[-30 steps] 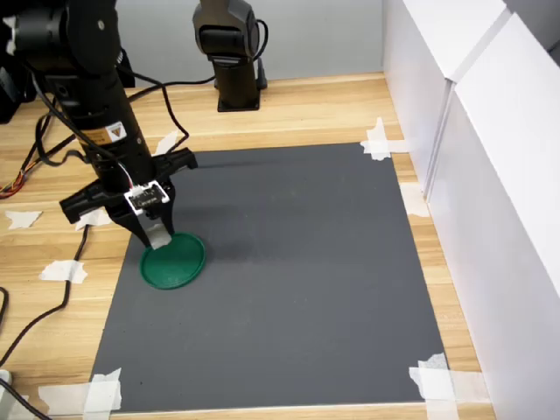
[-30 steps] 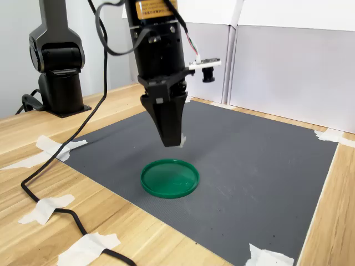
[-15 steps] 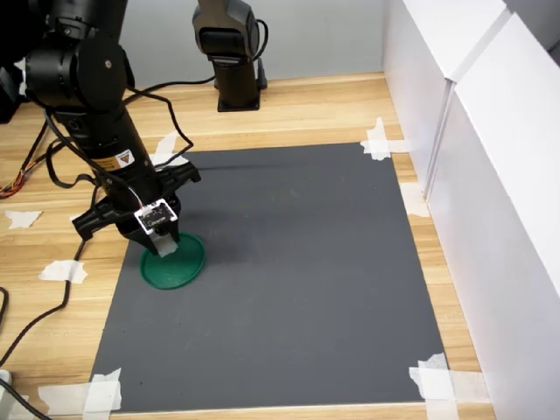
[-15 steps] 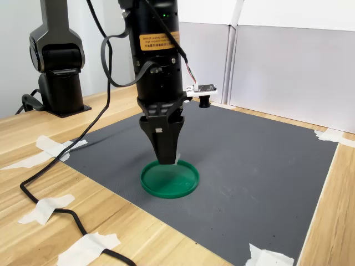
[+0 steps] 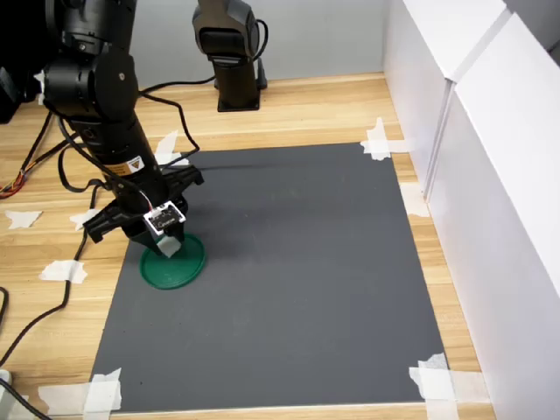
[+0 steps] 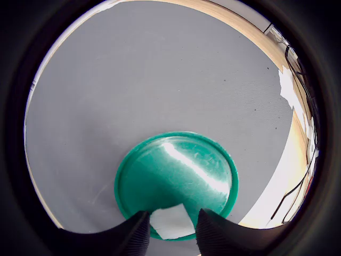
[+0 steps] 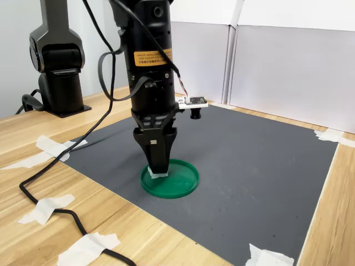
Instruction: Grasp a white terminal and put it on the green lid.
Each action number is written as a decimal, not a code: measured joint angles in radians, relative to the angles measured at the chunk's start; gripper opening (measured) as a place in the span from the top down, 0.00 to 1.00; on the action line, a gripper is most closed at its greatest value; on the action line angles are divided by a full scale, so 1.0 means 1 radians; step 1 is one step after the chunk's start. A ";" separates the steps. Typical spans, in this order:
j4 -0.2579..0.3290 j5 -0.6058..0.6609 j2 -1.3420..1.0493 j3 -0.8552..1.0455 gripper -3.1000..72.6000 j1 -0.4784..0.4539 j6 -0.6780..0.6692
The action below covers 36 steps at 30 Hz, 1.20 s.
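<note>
The black jaws [image 6: 170, 230] were opening around the small white blocky plastic terminal [image 6: 171, 223], hiding its sides and orientation, over the flat round dark-green plastic lid [image 6: 178, 176].

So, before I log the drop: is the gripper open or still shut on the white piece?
Opening: the gripper is letting go of the white piece at the green lid's rim.

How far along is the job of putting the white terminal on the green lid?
Grasping looks done: the fingers are letting go of the white terminal. In hand: the gripper is down at the green lid, near its rim. Left: pulling away.
</note>
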 joint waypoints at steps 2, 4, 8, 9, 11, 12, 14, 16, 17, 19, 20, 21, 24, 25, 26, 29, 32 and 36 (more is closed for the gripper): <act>-0.001 -0.009 -0.006 0.000 0.39 0.000 0.000; -0.001 -0.015 -0.022 0.000 0.38 0.000 0.000; 0.000 -0.020 -0.096 0.009 0.37 0.000 0.029; 0.003 -0.021 -0.127 0.017 0.37 0.000 0.049; 0.012 -0.032 -0.202 0.041 0.39 0.000 0.085; 0.021 -0.038 -0.236 0.054 0.41 0.000 0.101; 0.053 -0.060 -0.325 0.099 0.50 0.000 0.121; 0.098 -0.077 -0.406 0.140 0.61 0.000 0.135; 0.130 -0.079 -0.450 0.161 0.68 0.000 0.140; 0.187 -0.078 -0.537 0.198 0.82 0.000 0.149; 0.218 -0.078 -0.578 0.215 0.88 0.000 0.154; 0.246 -0.078 -0.617 0.230 0.92 0.000 0.160; 0.293 -0.078 -0.708 0.256 0.96 0.000 0.198; 0.298 -0.078 -0.735 0.260 0.97 0.000 0.222; 0.298 -0.078 -0.758 0.264 0.97 0.004 0.250; 0.274 -0.088 -0.811 0.269 0.98 0.055 0.345; 0.235 -0.107 -0.852 0.269 0.98 0.145 0.460; 0.201 -0.131 -0.903 0.288 0.98 0.222 0.650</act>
